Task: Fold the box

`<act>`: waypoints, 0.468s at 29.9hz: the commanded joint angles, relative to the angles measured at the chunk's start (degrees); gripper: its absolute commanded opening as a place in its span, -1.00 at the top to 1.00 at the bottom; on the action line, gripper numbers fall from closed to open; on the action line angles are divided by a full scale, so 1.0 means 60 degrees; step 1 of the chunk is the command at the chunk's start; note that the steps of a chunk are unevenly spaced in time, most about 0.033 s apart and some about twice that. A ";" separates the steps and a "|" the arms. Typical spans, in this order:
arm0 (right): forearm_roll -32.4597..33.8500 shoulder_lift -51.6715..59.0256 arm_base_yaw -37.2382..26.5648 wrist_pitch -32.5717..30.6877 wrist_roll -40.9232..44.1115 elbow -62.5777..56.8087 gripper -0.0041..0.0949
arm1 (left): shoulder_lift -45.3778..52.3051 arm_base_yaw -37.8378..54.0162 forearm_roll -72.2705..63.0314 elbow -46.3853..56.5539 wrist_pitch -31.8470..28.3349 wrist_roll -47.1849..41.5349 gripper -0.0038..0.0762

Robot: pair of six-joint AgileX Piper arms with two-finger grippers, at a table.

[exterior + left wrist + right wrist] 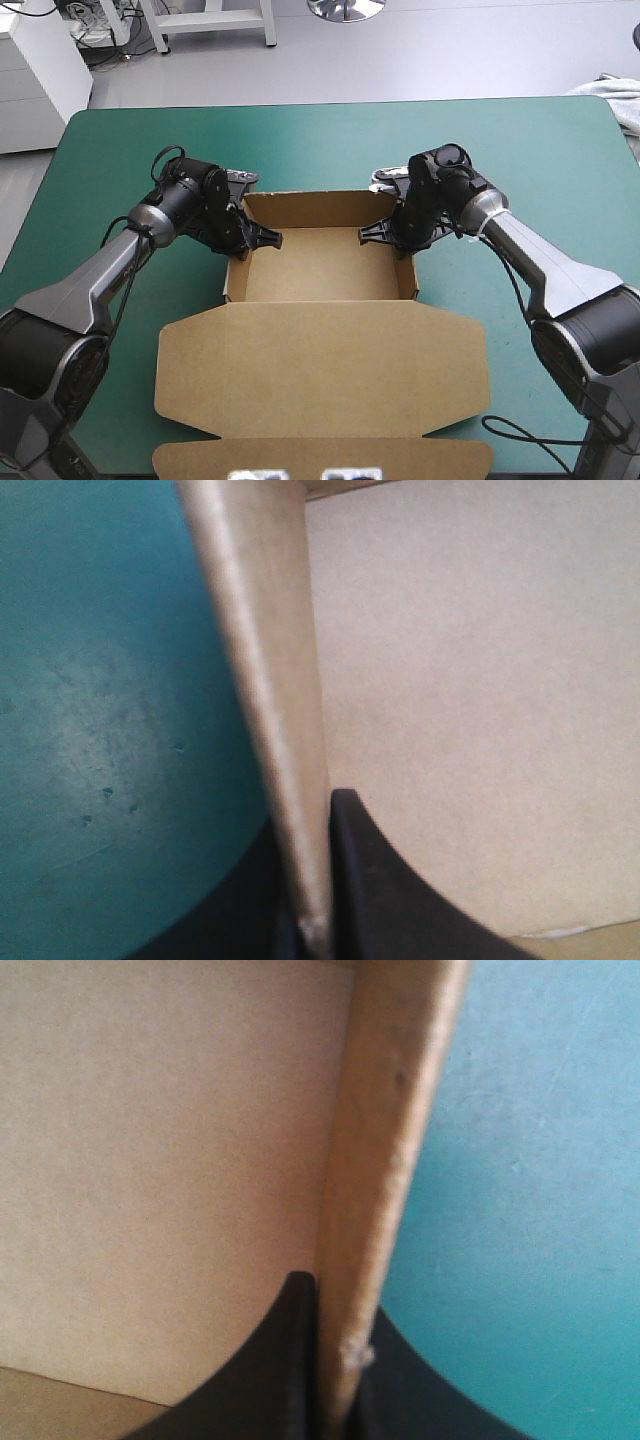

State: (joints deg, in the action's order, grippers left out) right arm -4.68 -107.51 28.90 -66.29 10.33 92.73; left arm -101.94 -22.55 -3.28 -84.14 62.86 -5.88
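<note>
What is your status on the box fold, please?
Left gripper shut on box, left wall. Right gripper shut on right wall. Open tray, lid flat. Nothing seen inside.

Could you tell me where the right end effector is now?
Right of centre in the high view, the right end effector is shut on the right wall of the box near the wall's middle, opposite the left end effector.

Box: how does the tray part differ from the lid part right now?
The tray has raised walls; the lid lies flat. The left end effector and right end effector clamp the tray's side walls; nothing touches the lid. The tray sits farther from the robot. Both are brown board.
</note>
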 commanded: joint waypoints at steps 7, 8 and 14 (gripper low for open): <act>-0.0398 0.0323 0.0169 0.0257 -0.0671 0.0198 0.74 | 0.0291 -0.0319 -0.0879 -0.0205 -0.0701 0.0343 0.85; -0.0148 0.0323 0.0169 0.0096 -0.0557 0.0217 0.61 | 0.0291 -0.0319 -0.0879 -0.0205 -0.0701 0.0343 0.81; 0.0877 0.0340 0.0169 -0.0273 0.0196 0.0231 -0.01 | 0.0291 -0.0319 -0.0543 -0.0205 -0.0706 0.0343 0.30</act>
State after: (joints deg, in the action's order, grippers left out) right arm -0.59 -107.94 29.68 -68.16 10.95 92.73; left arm -102.63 -23.53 -3.62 -84.14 60.45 -4.43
